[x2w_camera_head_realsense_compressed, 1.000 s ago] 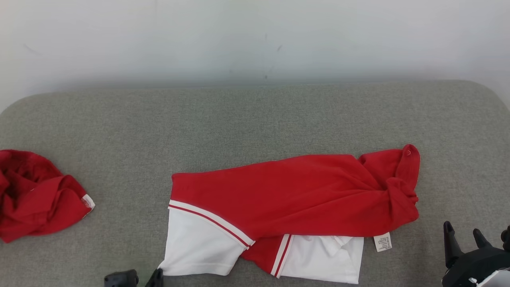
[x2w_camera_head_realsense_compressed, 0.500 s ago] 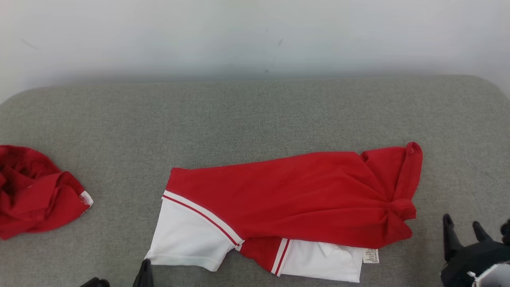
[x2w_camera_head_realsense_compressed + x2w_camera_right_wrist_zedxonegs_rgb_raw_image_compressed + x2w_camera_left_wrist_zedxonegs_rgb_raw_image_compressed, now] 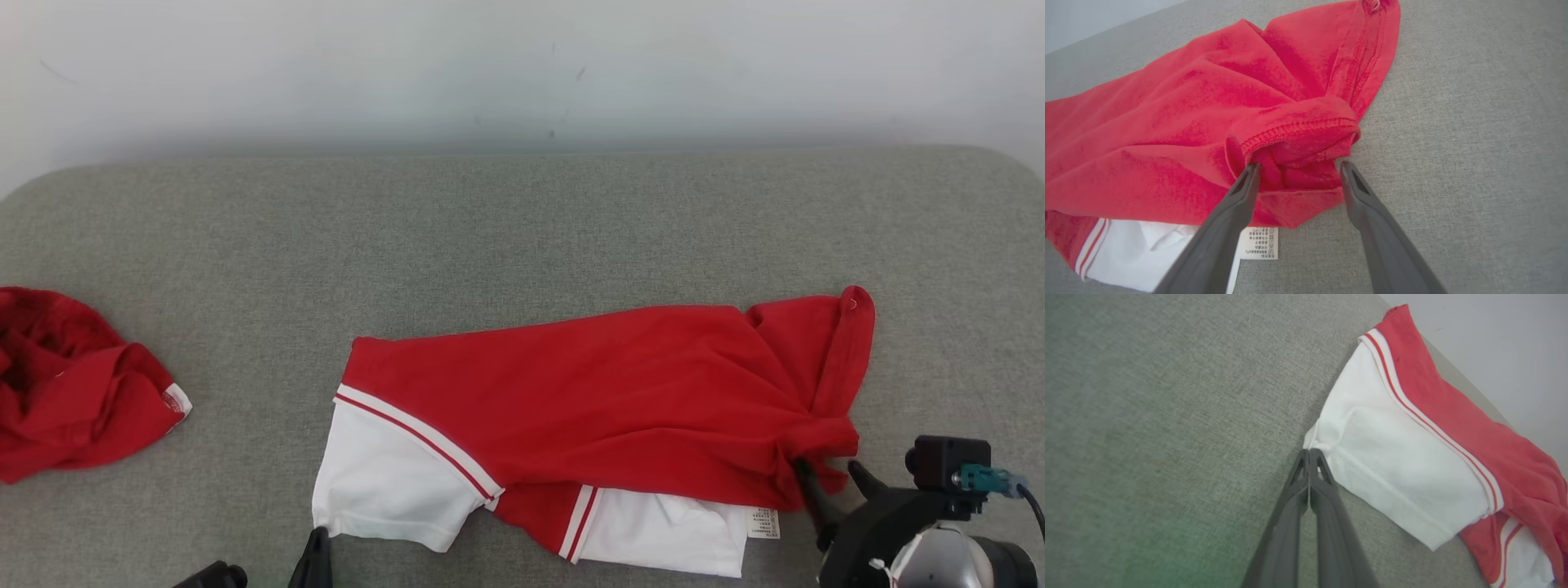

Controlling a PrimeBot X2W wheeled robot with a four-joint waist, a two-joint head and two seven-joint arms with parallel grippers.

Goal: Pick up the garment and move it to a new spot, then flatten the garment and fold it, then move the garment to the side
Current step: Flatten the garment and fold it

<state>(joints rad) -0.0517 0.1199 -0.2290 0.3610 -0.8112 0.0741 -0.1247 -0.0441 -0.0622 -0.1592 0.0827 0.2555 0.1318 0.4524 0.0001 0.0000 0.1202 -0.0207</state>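
Left claw (image 3: 1309,451): fingers fully together, tips pinching the near left corner of the white sleeve; the cloth puckers to a point there.

Right claw (image 3: 1298,169): spread wide, holding nothing. It straddles the bunched red hem at the garment's near right end. One finger lies against the red cloth, the other just beside the bunch.

Garment (image 3: 588,392): red and white, spread lengthwise across the middle of the grey fabric surface (image 3: 490,237), care label (image 3: 1259,243) showing.

A crumpled red cloth (image 3: 65,400) lies well apart, far left.
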